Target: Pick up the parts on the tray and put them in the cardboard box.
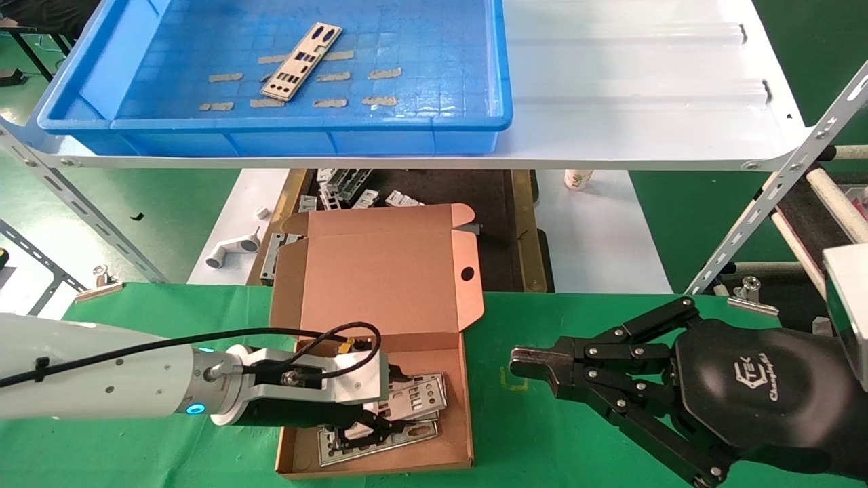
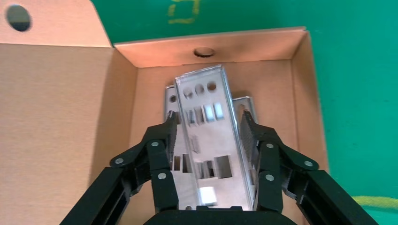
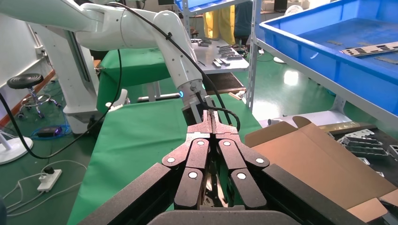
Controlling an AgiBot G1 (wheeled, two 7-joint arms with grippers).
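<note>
Head view: the left end effector [image 1: 380,423] reaches down into the cardboard box [image 1: 380,352], which lies open on the green desk [image 1: 169,318] with its lid standing back. Several metal plates [image 1: 407,400] are stacked on the box floor beneath it. On the white shelf board [image 1: 644,88] above, the blue tray [image 1: 122,61] holds one more plate [image 1: 302,61] lying flat at an angle among tan tape scraps [image 1: 380,73]. The right end effector [image 1: 519,362] hangs over the desk just beside the box, its fingers pressed together on nothing.

Left wrist view: the left end effector [image 2: 209,136] has its fingers [image 2: 166,136] spread on either side of a punched plate [image 2: 209,131], which sits tilted between them above other plates [image 2: 246,105] on the box floor [image 2: 277,84]. Whether the pads touch the plate's edges cannot be told.

Right wrist view: the right end effector [image 3: 213,119] is closed and empty, tips meeting. Beyond it are the left arm [image 3: 155,33], the box lid [image 3: 319,164] and the tray [image 3: 338,51] with its remaining plate [image 3: 371,48].
</note>
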